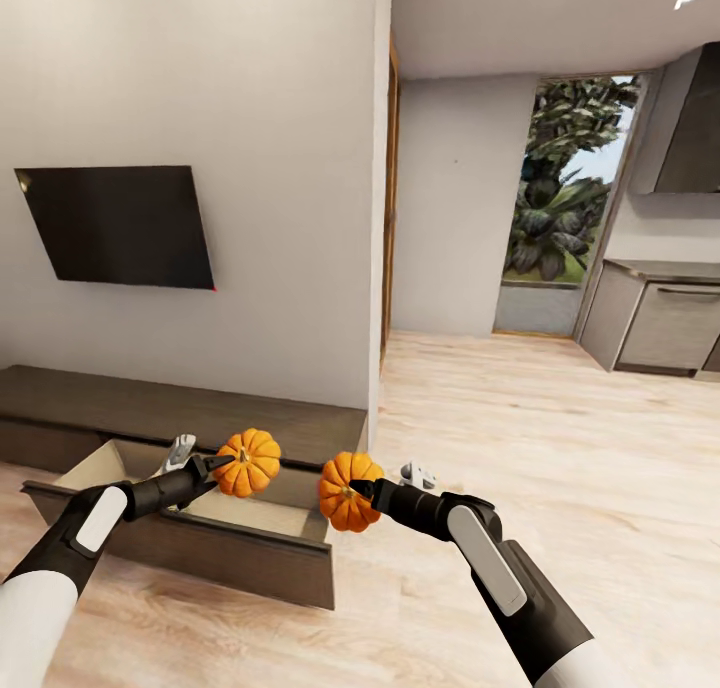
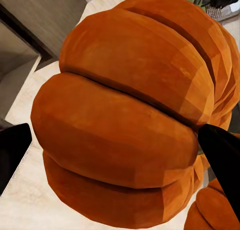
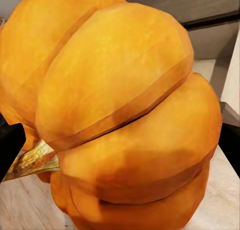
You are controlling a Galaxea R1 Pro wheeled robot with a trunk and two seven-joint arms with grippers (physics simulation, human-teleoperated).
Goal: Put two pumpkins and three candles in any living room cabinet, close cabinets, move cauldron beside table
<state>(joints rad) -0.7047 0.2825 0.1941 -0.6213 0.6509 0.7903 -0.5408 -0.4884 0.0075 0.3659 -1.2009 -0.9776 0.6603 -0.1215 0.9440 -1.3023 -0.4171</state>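
Each gripper holds one ribbed orange pumpkin. My left gripper (image 1: 222, 461) is shut on a pumpkin (image 1: 247, 462) that hangs over the right part of the cabinet's open drawer (image 1: 120, 463); up close this pumpkin (image 2: 130, 120) sits between two black fingertips (image 2: 12, 152). My right gripper (image 1: 360, 490) is shut on the other pumpkin (image 1: 347, 491), held above the floor just right of the drawer's corner; close up, that pumpkin (image 3: 125, 120) shows a brownish stem. The dark-brown cabinet (image 1: 180, 408) runs low along the white wall. The candles, the cauldron and the table are out of view.
A black TV (image 1: 115, 226) hangs on the white wall above the cabinet. The wall ends at a corner (image 1: 378, 268), with a passage and light wood floor (image 1: 520, 438) to the right. Grey kitchen cabinets (image 1: 660, 318) and a window stand far right.
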